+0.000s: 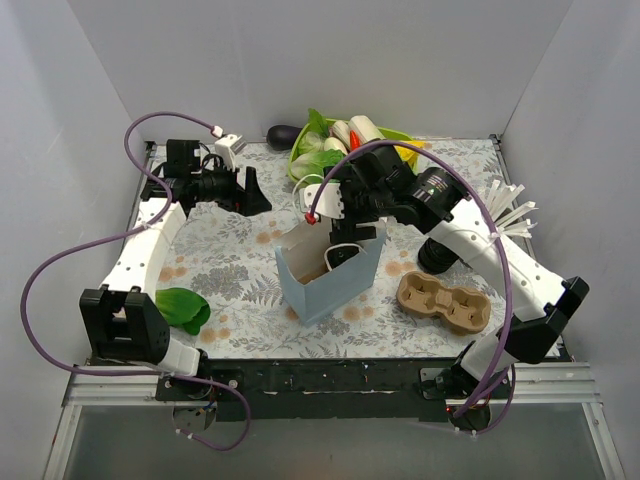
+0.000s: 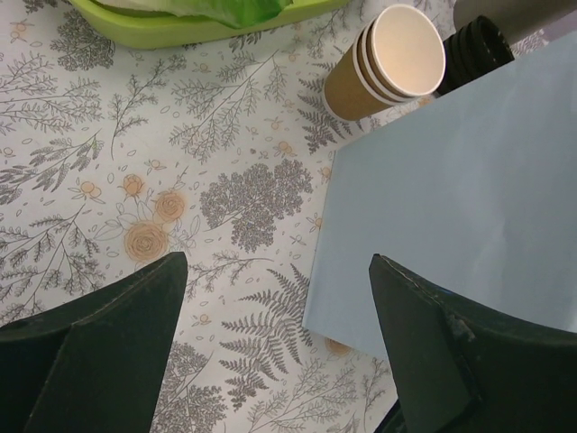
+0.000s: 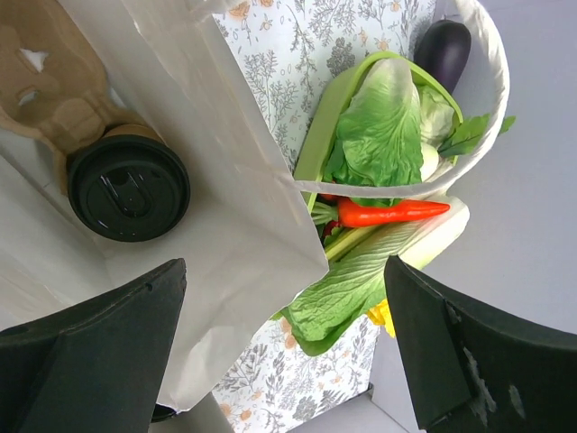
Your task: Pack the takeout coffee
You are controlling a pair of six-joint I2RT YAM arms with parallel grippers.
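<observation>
Right gripper (image 3: 284, 266) hung wide open over blue bag (image 1: 335, 285); left gripper (image 2: 278, 262) gaped empty at bag's ten o'clock. Takeout coffee (image 3: 128, 188) sat inside bag. Likely light, thin-walled, crushable, spill-prone; best gripped gently around body, below lid.

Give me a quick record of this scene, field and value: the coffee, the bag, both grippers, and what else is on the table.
takeout coffee: black lid on, inside the blue bag, at a cardboard carrier
blue bag: upright, mouth open, mid-table
right gripper: open, empty, over the bag's mouth
left gripper: open, empty, above the tablecloth beside the bag
lidless cups: stacked, standing upright by the bag
second carrier: empty, right of the bag
vegetable tray: far edge
</observation>
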